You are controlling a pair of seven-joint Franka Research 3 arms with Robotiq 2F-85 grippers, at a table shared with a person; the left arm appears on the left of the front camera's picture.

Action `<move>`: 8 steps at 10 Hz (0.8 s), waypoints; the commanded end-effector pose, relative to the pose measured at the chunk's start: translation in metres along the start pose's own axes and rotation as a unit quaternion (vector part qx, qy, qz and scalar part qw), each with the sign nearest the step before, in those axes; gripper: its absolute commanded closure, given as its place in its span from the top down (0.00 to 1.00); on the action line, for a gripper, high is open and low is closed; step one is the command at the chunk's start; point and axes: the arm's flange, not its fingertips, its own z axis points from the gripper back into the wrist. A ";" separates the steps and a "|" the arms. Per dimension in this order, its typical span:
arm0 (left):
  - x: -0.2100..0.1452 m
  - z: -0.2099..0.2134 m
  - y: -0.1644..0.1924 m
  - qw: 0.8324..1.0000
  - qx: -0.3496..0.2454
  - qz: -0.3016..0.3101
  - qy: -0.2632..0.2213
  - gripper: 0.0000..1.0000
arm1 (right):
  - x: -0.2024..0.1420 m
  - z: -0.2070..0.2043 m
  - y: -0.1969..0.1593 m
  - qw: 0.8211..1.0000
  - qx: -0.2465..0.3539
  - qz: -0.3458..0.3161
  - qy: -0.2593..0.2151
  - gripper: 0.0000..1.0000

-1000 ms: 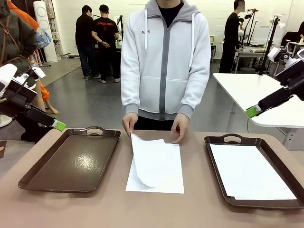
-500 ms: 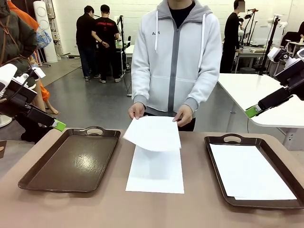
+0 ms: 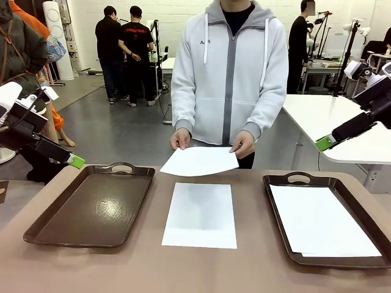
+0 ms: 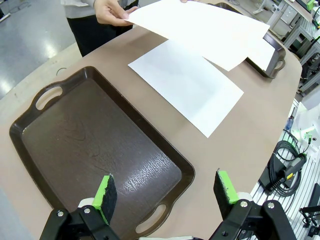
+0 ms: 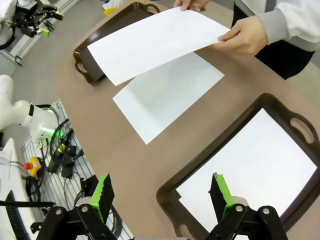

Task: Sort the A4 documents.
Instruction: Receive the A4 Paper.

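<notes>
My left tool [image 4: 165, 189] hangs above the near end of the empty brown tray [image 4: 75, 130]. Its green pads [image 4: 105, 192] stand well apart with nothing between them. My right tool [image 5: 162, 195] is spread just as wide and grips nothing. It is poised over the near corner of the other tray [image 5: 220, 145], on my right side. That tray carries a white sheet [image 5: 260, 170] lying flat inside its rim. From the front, a second paper edge seems to peek out under it at the near end, though I cannot be sure of the count.

Between the two trays a flat sheet [image 3: 200, 215] lies on the counter [image 3: 201, 268], its long side running away from me, touching neither tray.

Across the counter stands a person in a pale grey zip jacket [image 3: 229, 73]. Both hands [image 3: 180, 139] pinch the far corners of a held sheet [image 3: 199, 161]. It is raised roughly level above the counter's far edge, clear of the flat sheet below it and well away from both of my tools.
</notes>
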 end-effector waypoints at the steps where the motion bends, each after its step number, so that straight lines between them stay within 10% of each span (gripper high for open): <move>1: -0.001 -0.001 0.002 1.000 -0.008 -0.006 -0.005 1.00 | 0.000 0.001 0.000 1.000 -0.003 0.004 0.005 1.00; 8: -0.001 -0.001 0.002 1.000 -0.008 -0.006 -0.005 1.00 | 0.000 0.001 0.000 1.000 -0.003 0.004 0.005 1.00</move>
